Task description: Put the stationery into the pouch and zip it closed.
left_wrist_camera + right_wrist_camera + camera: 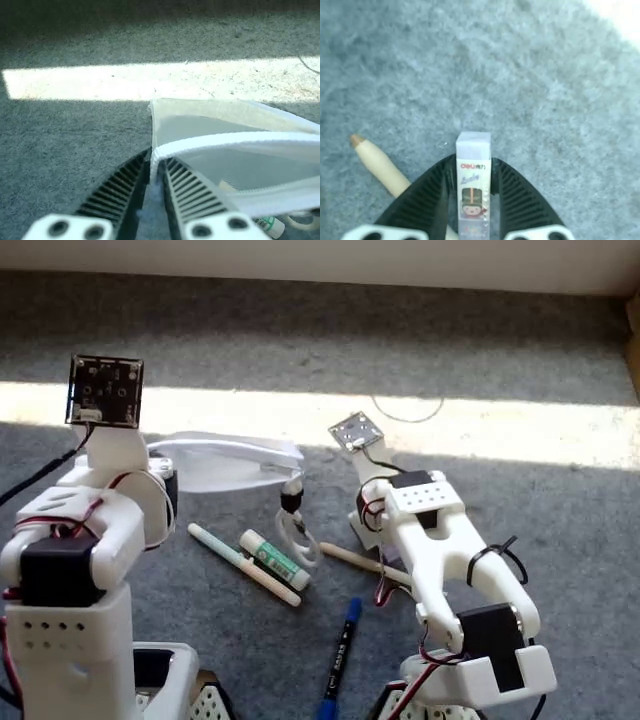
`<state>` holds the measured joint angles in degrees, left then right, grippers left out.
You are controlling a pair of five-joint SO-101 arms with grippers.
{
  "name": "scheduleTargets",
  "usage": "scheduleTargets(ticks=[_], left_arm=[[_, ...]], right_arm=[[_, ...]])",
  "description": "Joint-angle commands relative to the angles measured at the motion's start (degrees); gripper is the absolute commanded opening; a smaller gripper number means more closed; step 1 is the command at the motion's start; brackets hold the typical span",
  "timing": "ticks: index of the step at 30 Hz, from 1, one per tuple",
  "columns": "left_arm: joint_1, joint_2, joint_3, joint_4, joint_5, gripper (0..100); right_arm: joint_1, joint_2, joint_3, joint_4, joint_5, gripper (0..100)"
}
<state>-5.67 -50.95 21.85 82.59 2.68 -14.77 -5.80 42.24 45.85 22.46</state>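
**Grey carpet, pouch pinned at one end, eraser in the other claw**

The work surface is grey carpet with a band of sunlight across it, and the pouch lies at the edge of that band.

Your left gripper is clamped on the corner of the pouch where the white zipper tape ends. From there the two tape edges spread apart, so the mouth looks open.

Your right gripper is closed on a small sleeved eraser, pinching its long sides, with one end poking past the fingertips. It sits near the pouch's free end, not touching it.

A glue stick, a pale pen and a beige pencil lie near the pouch's open side. A blue marker lies farther from the pouch than those.

- **Eraser:** Expect it to be light and stiff, with a little rubbery give. The paper sleeve may slide on the block, so a firm pinch across the sleeve looks right.
- **Pouch:** It is thin, limp mesh and will likely sag or drag if pushed. The taped zipper end, where you already hold it, is the stiffest place to take it.
- **Pens and glue stick:** These are round, so they could roll on contact. Take them across the middle of the barrel.
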Motion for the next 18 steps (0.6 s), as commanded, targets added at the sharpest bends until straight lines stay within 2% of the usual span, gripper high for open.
scheduleTargets(ticks=[1, 5, 12, 14, 18], left_arm=[[1.01, 5.58, -8.22, 1.67, -0.35, 1], [1.45, 12.0, -17.1, 4.22, -0.18, 1], [7.52, 25.71, -35.03, 12.92, 0.09, 1], [7.78, 29.23, -39.52, 15.3, 2.29, 1], [7.52, 33.63, -43.12, 17.41, 3.08, 1]], right_arm=[[0.4, -3.56, -0.48, -0.92, -0.35, 0.5], [0.57, -3.56, -0.48, -0.92, -0.44, 0.5], [0.57, -3.56, -0.31, -0.92, -0.62, 0.5], [0.57, -3.56, -0.31, -0.92, -0.62, 0.5], [1.63, -3.56, -0.48, -0.92, -0.7, 0.5]])
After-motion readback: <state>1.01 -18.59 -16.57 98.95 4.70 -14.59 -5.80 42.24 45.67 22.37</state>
